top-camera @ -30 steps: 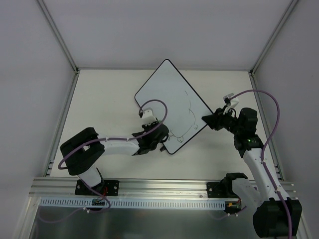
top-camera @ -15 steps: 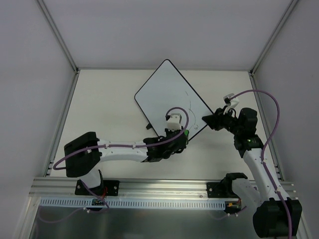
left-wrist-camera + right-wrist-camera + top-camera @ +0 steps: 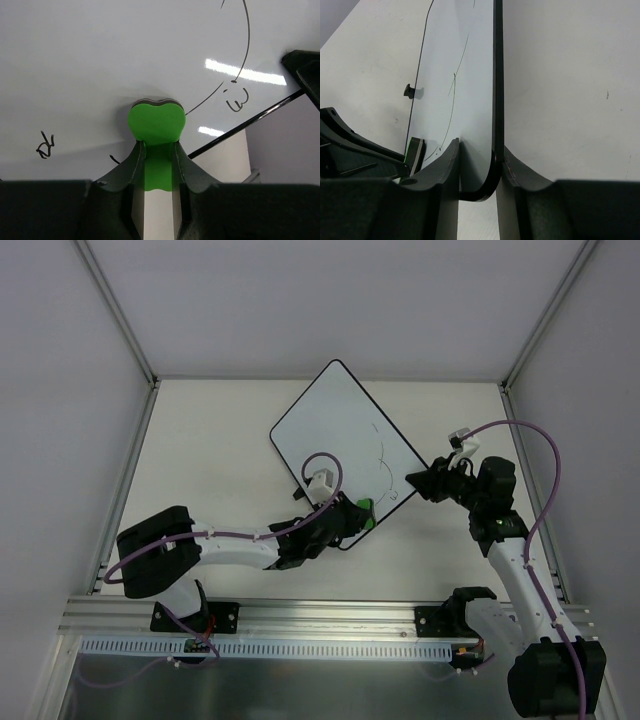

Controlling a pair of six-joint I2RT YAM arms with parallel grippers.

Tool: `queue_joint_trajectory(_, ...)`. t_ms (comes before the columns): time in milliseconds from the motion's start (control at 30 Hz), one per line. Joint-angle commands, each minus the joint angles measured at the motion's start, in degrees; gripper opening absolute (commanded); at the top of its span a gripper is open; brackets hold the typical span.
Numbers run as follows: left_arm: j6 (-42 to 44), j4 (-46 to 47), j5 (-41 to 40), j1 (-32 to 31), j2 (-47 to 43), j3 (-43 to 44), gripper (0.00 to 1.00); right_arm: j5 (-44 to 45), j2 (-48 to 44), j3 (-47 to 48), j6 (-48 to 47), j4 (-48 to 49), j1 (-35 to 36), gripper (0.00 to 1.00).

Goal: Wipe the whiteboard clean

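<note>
The whiteboard [image 3: 335, 435], white with a thin black frame, lies turned like a diamond mid-table, faint black lines left on its right half. My left gripper [image 3: 358, 512] is shut on the green eraser [image 3: 156, 122] and presses it on the board near its lower corner. In the left wrist view black strokes [image 3: 236, 100] remain beside the eraser. My right gripper [image 3: 412, 480] is shut on the board's right corner [image 3: 482, 185], one finger on the face, one under the frame. The eraser's edge shows in the right wrist view [image 3: 414, 152].
A small black foot [image 3: 409, 91] sticks out from the board's lower left edge. Grey enclosure walls with metal posts [image 3: 120, 320] surround the table. An aluminium rail [image 3: 300, 645] runs along the near edge by the arm bases.
My left gripper swept the eraser right along the board's lower part, then back a little left and up. Some lower lines are gone. The right gripper and the board stayed put.
</note>
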Motion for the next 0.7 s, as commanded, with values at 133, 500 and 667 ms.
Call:
queue_joint_trajectory(133,-9.44,-10.87,2.39,3.24,8.31,-7.78,0.00,-2.21,-0.01,-1.00,-11.31,-4.66,3.44,0.00)
queue_joint_trajectory(500,-3.21,-22.43,-4.64,1.22,3.04,-2.62,0.00,-1.86,0.25,-0.91,-11.58,-4.84,3.44,0.00)
queue_joint_trajectory(667,-6.01,-25.10,-4.29,1.21,5.15,-2.33,0.00,-1.68,-0.01,-0.91,-11.58,-5.01,3.53,0.00)
